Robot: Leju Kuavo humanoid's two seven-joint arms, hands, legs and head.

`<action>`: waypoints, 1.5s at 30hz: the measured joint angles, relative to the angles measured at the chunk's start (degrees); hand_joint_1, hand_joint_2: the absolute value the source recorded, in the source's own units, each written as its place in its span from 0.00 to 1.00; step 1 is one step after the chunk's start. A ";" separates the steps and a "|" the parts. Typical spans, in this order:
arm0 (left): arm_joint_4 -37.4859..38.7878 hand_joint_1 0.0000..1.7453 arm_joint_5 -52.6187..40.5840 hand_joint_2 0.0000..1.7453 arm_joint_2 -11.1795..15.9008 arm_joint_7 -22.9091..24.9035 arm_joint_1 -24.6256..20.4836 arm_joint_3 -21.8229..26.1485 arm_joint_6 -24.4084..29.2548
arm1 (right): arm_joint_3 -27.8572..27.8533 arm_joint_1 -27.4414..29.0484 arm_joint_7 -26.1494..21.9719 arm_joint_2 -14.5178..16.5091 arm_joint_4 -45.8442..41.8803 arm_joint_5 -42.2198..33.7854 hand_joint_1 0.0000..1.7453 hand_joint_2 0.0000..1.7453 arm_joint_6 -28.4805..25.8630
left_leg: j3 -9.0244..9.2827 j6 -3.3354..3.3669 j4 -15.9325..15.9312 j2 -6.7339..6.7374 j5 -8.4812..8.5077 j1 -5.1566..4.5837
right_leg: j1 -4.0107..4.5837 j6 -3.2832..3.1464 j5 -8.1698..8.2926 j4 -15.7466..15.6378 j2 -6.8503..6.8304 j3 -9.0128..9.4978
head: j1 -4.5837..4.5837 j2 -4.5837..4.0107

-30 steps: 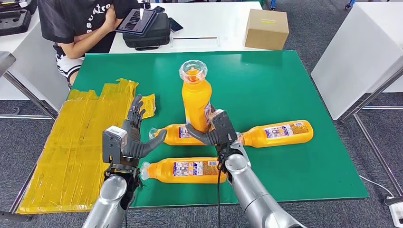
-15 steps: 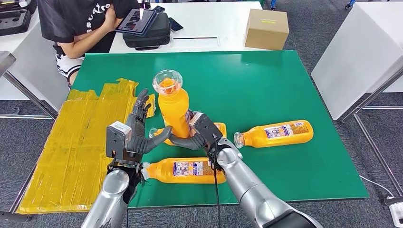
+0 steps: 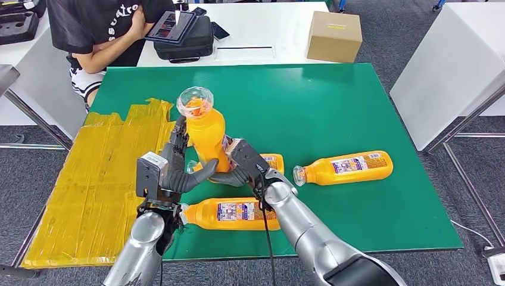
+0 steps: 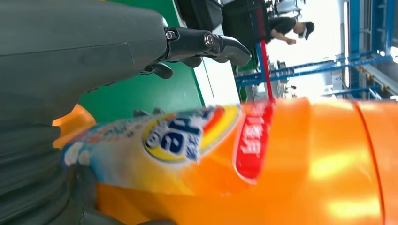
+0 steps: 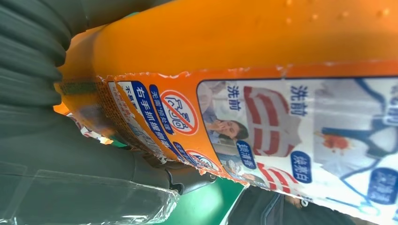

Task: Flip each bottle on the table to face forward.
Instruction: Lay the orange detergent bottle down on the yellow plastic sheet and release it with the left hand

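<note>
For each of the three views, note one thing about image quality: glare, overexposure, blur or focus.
Head view: even light, sharp throughout; a small highlight on the clear cap of the held bottle. Left wrist view: the background behind the left hand is blown out white, and glare streaks cross the bottle's orange body. Right wrist view: the label print is mostly readable, softer toward the edges; the right hand sits dark at the frame's side.

You have a green table [image 3: 357,196] with yellow tape [image 3: 89,179] over its left part. On it the orange bottles [image 3: 348,167] carry white-and-blue labels; the raised bottle [image 3: 205,134] shows a clear cap and a red, yellow and blue label. Beyond the table stands a tan box [image 3: 333,36].
</note>
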 joint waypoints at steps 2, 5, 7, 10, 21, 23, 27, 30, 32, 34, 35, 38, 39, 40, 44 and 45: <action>0.03 0.00 0.01 1.00 0.00 0.00 -0.11 -0.10 0.01 | 0.08 -0.21 0.02 0.19 0.39 0.15 1.00 1.00 -0.07 | 0.00 0.00 0.00 0.00 0.00 0.00 | 0.00 0.00 0.00 0.00 0.00 0.00 | 0.00 0.01; 0.03 0.00 0.21 1.00 0.00 0.00 -0.27 -0.27 0.15 | 0.34 -0.54 0.13 0.52 0.98 0.95 1.00 1.00 -0.69 | 0.00 0.00 0.00 0.00 0.00 0.00 | 0.00 0.00 0.00 0.00 0.00 0.00 | 0.00 0.01; 0.03 0.00 0.44 1.00 0.00 0.00 -0.34 -0.36 0.28 | 0.93 -0.81 0.45 0.80 1.38 1.90 1.00 1.00 -1.17 | 0.00 0.00 0.00 0.00 0.00 0.00 | 0.00 0.00 0.00 0.00 0.01 0.00 | 0.00 0.01; 0.03 0.00 0.69 1.00 0.00 0.00 -0.41 -0.48 0.45 | 2.58 -1.17 1.42 1.30 1.92 2.85 1.00 1.00 -1.60 | 0.00 0.00 0.00 0.00 0.00 0.00 | 0.00 0.00 0.00 0.00 0.01 0.00 | 0.00 0.01; -0.04 0.00 1.03 1.00 0.02 0.00 -0.44 -0.48 1.06 | 8.49 -2.39 3.38 1.64 2.68 1.25 1.00 1.00 -1.80 | 0.00 0.00 0.00 0.00 0.01 0.00 | 0.00 0.00 0.00 0.00 0.00 0.01 | 0.00 0.01; -0.11 0.00 1.02 1.00 0.02 -0.01 -0.39 -0.38 1.12 | 9.27 -2.63 3.38 1.64 2.89 0.77 1.00 1.00 -1.67 | 0.00 0.00 0.00 0.00 0.01 0.00 | 0.00 0.00 0.00 0.00 0.00 0.01 | 0.00 0.01; -0.53 0.00 0.66 1.00 0.02 -0.04 0.23 -0.08 1.15 | 11.56 -3.09 3.33 1.59 3.34 -0.16 1.00 1.00 -1.89 | 0.00 0.00 0.00 0.00 0.00 0.01 | 0.00 0.00 0.00 0.01 0.01 0.00 | 0.00 0.00; -0.78 0.29 0.31 1.00 0.03 -0.17 0.75 0.19 1.02 | 13.40 -3.47 3.26 1.50 3.63 -0.33 1.00 1.00 -2.30 | 0.00 0.00 0.00 0.00 0.00 0.01 | 0.01 0.00 0.00 0.01 0.00 0.00 | 0.00 0.01; -0.89 0.79 0.19 1.00 0.04 -0.25 0.95 0.39 0.76 | 14.50 -3.82 3.25 1.40 3.73 -0.52 1.00 1.00 -2.43 | 0.00 0.00 0.00 0.00 0.00 0.01 | 0.00 0.00 0.00 0.01 0.00 0.00 | 0.00 0.01; -1.09 1.00 0.37 1.00 0.06 -0.28 1.06 0.60 0.19 | 15.49 -4.16 3.25 1.30 3.78 -1.00 1.00 1.00 -2.59 | 0.00 0.00 0.00 0.00 0.01 0.01 | 0.00 0.00 0.00 0.01 0.00 0.00 | 0.01 0.00; -1.25 1.00 0.57 1.00 0.09 -0.23 1.11 0.71 -0.16 | 15.91 -4.29 3.25 1.26 3.78 -1.33 1.00 1.00 -2.73 | 0.00 0.00 0.00 0.00 0.01 0.01 | 0.00 0.00 0.00 0.01 0.00 0.00 | 0.01 0.00; -1.79 1.00 1.08 1.00 0.15 0.00 1.28 1.10 -0.99 | 16.97 -4.52 3.25 1.21 3.78 -2.37 1.00 1.00 -3.22 | 0.00 0.00 0.00 0.00 0.01 0.00 | 0.00 0.00 0.00 0.01 0.00 0.01 | 0.00 0.00; -1.96 1.00 1.13 1.00 0.15 0.06 1.35 1.24 -1.16 | 17.21 -4.56 3.25 1.20 3.78 -2.65 1.00 1.00 -3.34 | 0.00 0.00 0.00 0.00 0.01 0.00 | 0.00 0.00 0.00 0.01 0.00 0.01 | 0.00 0.01; -2.10 1.00 1.16 1.00 0.15 0.09 1.40 1.33 -1.29 | 17.39 -4.59 3.25 1.20 3.78 -2.86 1.00 1.00 -3.46 | 0.00 0.00 0.00 0.00 0.01 0.00 | 0.00 0.00 0.00 0.01 0.00 0.01 | -0.01 0.01; -2.60 1.00 1.22 1.00 0.15 0.19 1.48 1.60 -1.52 | 18.11 -4.64 3.24 1.20 3.78 -3.21 1.00 1.00 -3.92 | 0.00 0.00 0.00 0.00 0.01 0.01 | 0.00 0.00 0.00 0.01 0.00 0.00 | 0.00 0.00; -2.67 1.00 1.24 1.00 0.15 0.20 1.48 1.63 -1.54 | 18.28 -4.66 3.23 1.20 3.78 -3.23 1.00 1.00 -4.01 | 0.00 0.00 0.00 0.00 0.01 0.01 | 0.00 0.00 0.00 0.01 0.00 0.00 | -0.01 0.00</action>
